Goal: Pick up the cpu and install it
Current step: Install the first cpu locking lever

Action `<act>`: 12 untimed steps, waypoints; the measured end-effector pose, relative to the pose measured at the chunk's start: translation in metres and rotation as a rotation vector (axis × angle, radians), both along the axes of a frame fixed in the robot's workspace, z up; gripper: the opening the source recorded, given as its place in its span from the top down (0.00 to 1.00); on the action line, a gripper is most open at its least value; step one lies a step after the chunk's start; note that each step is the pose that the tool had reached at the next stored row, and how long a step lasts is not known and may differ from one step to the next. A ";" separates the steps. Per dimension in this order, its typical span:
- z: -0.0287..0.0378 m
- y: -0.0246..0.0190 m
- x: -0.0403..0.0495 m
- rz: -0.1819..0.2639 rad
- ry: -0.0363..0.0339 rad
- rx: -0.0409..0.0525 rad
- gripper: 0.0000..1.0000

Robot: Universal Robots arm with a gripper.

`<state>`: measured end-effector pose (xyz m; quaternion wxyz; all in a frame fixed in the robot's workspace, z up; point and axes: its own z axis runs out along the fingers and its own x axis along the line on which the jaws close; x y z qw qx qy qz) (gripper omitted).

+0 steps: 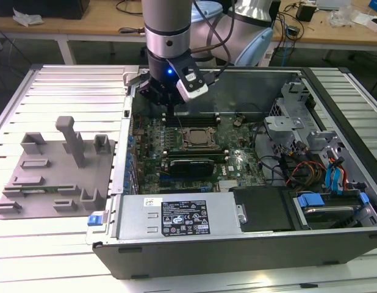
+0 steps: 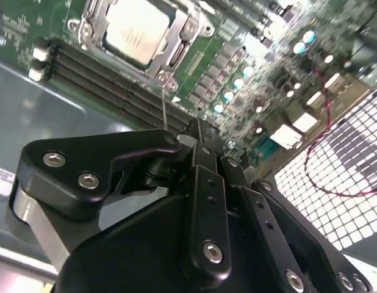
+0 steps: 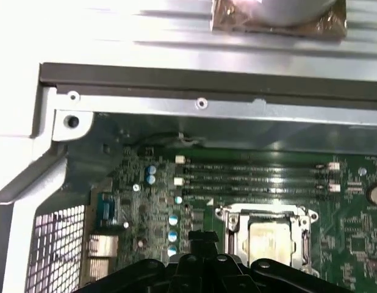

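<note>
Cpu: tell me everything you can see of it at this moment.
The cpu is a flat square chip with a pale silver metal top bearing faint print. It lies level in the socket on the green motherboard, ringed by the socket's metal frame, beside the memory slots. The gripper is apart from it, not holding it.

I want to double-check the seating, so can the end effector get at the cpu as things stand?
Probably yes. The cpu lies in the socket frame with its pale top bare, and the end effector hangs close by above the motherboard with nothing between them, though the frame may hem its edges.
</note>
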<state>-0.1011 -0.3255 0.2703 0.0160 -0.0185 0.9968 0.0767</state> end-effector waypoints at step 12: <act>-0.0074 -0.0123 -0.0033 0.000 -0.0001 0.1620 0.89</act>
